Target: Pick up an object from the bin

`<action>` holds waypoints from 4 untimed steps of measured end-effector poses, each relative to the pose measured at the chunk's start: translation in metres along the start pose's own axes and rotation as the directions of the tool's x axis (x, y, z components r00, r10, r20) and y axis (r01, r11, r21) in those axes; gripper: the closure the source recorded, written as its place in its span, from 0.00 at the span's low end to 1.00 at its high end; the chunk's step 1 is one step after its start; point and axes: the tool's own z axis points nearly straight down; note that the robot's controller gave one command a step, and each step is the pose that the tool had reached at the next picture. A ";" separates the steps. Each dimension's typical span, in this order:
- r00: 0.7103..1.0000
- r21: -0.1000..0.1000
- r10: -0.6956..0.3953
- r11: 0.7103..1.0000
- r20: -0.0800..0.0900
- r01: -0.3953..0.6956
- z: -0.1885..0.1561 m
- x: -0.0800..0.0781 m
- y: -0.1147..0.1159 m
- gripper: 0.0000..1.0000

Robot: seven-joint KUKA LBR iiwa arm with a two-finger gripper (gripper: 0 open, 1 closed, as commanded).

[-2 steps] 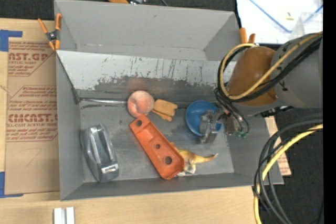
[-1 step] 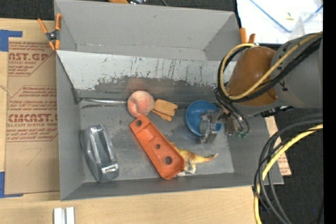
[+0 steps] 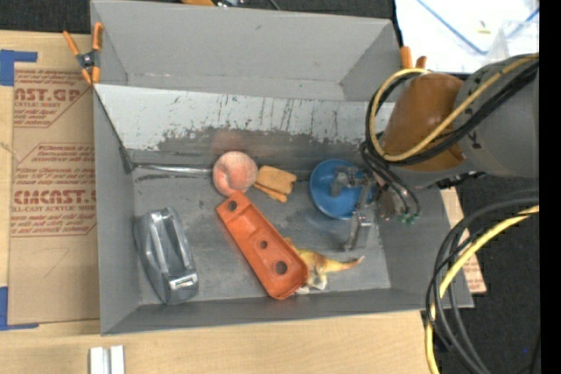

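1. The bin [image 3: 175,188] has bare floor at the left and along the back wall, between the silver thing [image 3: 166,254] and the pink ball [image 3: 235,173].
2. A long orange block [image 3: 261,247] slants across the middle.
3. At the right, a blue round thing [image 3: 331,190] and a yellow toy [image 3: 329,263] crowd the floor.

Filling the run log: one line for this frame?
stage: pincer low at right of bin | nearest: blue round object, yellow toy | grasp: unclear
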 end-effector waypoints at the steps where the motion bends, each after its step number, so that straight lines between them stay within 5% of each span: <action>1: 1.000 0.000 -0.001 1.000 0.002 0.001 0.000 -0.001 0.000 1.00; 3: 1.000 0.000 -0.018 1.000 0.004 0.018 -0.010 -0.010 0.002 1.00; 4: 1.000 -0.001 0.008 1.000 0.002 -0.008 -0.002 0.000 -0.001 1.00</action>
